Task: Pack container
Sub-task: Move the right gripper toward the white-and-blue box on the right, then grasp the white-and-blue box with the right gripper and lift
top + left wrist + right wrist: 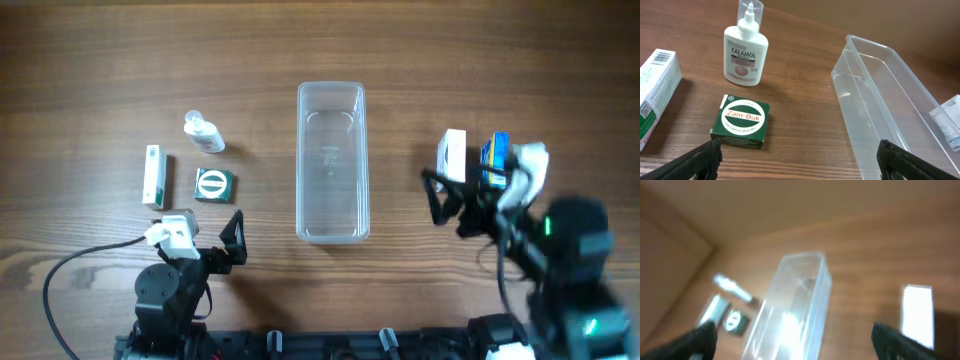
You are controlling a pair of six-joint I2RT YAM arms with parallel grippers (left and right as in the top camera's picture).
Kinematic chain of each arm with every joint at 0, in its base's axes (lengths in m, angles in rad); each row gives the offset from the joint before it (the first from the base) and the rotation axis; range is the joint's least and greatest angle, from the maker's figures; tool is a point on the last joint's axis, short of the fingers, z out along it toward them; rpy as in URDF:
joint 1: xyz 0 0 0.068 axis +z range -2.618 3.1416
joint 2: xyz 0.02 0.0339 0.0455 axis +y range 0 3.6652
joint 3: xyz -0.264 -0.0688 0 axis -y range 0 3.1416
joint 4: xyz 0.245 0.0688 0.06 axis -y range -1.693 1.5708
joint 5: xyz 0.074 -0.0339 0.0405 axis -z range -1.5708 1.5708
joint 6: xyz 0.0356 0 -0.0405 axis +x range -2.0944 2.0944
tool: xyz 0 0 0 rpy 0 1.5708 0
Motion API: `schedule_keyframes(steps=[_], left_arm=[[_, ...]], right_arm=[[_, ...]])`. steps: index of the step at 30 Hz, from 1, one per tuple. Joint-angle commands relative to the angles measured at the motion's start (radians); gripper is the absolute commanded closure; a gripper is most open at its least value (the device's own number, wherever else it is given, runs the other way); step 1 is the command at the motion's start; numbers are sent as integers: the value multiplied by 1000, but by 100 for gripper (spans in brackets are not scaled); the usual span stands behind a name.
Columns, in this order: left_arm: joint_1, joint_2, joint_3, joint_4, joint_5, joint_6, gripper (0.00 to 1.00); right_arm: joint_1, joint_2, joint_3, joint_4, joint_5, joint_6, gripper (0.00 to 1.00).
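While container (333, 162) sits mid-table, bottle (204, 132), green tin (214, 184), carton (154, 176) lie left.

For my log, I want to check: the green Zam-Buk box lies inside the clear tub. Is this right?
No. The green Zam-Buk box lies on the table beside the clear tub, not inside; the left wrist view shows it.

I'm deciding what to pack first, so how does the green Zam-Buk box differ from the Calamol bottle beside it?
The Zam-Buk box is dark green, square and low; the Calamol bottle is white, longer, rounded, with a clear cap. The box sits nearer the left gripper than the bottle. The box lies label-up and the bottle stands upright, both outside the container.
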Motion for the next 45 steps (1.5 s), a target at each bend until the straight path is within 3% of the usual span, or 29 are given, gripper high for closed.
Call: schedule_keyframes(steps=[1, 3, 5, 13, 19, 22, 30, 36, 41, 45], left_arm=[[6, -8, -2, 4, 5, 24, 0], [6, -8, -2, 4, 5, 24, 0], [6, -8, -2, 4, 5, 24, 0], [6, -8, -2, 4, 5, 24, 0], [6, -8, -2, 4, 5, 24, 0], [6, -8, -2, 4, 5, 24, 0], [6, -8, -2, 4, 5, 24, 0], [6, -8, -2, 4, 5, 24, 0], [6, -8, -2, 4, 5, 24, 0], [6, -8, -2, 4, 5, 24, 0]], right_arm=[[-4, 330, 289, -155, 86, -222, 1], [-5, 470, 371, -211, 146, -235, 0], [-16, 596, 378, -212, 232, -130, 0], [-92, 906, 378, -222, 365, -43, 1], [-106, 1072, 377, -220, 343, -37, 12], [-106, 1134, 374, -214, 320, -35, 29], [-106, 1063, 375, -234, 313, -34, 60], [-75, 853, 375, -251, 311, -47, 67], [68, 654, 375, -176, 169, -298, 82], [225, 610, 375, -123, 167, -446, 84]])
